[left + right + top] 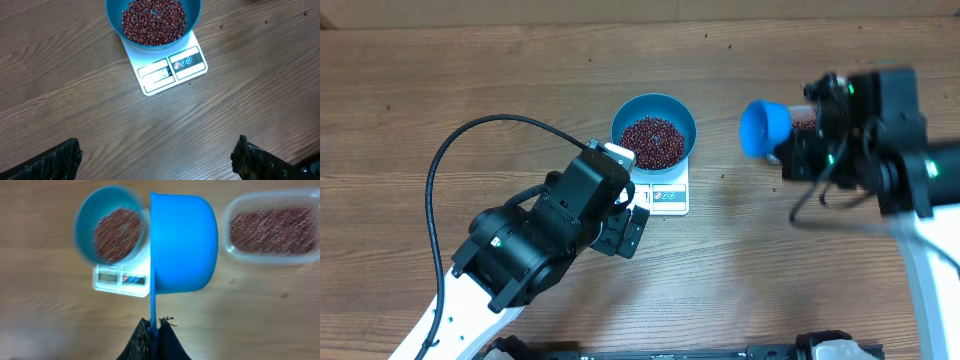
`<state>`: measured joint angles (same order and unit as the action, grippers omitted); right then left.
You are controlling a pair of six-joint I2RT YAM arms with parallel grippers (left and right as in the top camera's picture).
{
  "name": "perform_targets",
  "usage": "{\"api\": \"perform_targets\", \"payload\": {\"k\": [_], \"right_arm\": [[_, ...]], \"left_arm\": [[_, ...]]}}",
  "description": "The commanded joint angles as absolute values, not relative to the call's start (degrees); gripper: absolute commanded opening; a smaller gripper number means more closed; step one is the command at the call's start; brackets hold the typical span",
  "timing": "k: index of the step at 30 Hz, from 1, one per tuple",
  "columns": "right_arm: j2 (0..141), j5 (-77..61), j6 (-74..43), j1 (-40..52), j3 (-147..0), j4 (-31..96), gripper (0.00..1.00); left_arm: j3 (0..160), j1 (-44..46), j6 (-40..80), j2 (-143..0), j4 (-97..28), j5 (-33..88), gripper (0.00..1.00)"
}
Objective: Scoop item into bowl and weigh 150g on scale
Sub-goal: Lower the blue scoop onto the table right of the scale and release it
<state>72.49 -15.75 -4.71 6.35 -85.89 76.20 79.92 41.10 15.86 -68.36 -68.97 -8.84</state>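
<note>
1. Bright-blue bowl sat on the white kitchen scale, mid-worktop, with the display edge on the near side.
2. Red-brown beans lay heaped inside the bowl, below its rim. Display digits were too faint to read.
3. Left gripper hovered near the scale's near side, fingers spread wide, holding nothing.
4. Right gripper was pinched tight on the handle of a small blue scoop, right of the bowl.
5. Scoop cup was tipped on its side, its inside visible.
6. Clear plastic tub, further right, held more beans.
</note>
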Motion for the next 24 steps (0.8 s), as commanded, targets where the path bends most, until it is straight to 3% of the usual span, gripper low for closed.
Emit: {"api": "perform_targets", "payload": {"k": [1, 9, 17, 21, 24], "right_arm": [[68.42, -23.2, -5.17, 6.02, -75.22, 75.88, 0.04], [64.4, -29.85, -9.65, 5.76, -53.36, 70.5, 0.04], [69.14, -27.46, -9.61, 5.76, -48.69, 66.22, 0.04], [72.34, -27.46, -9.61, 5.76, -48.69, 66.08, 0.39], [73.43, -27.46, -9.63, 5.76, -48.69, 66.11, 0.52]], "left_arm": [[81.06, 40.88, 14.79, -67.81, -68.75, -9.56, 1.0], [81.06, 40.88, 14.79, -67.81, -68.77, -9.54, 1.0], [81.06, 40.88, 14.79, -67.81, -68.77, -9.56, 1.0], [81.06, 40.88, 14.79, -67.81, -68.77, -9.56, 1.0], [81.06, 40.88, 14.79, -67.81, -68.75, -9.56, 1.0]]}}
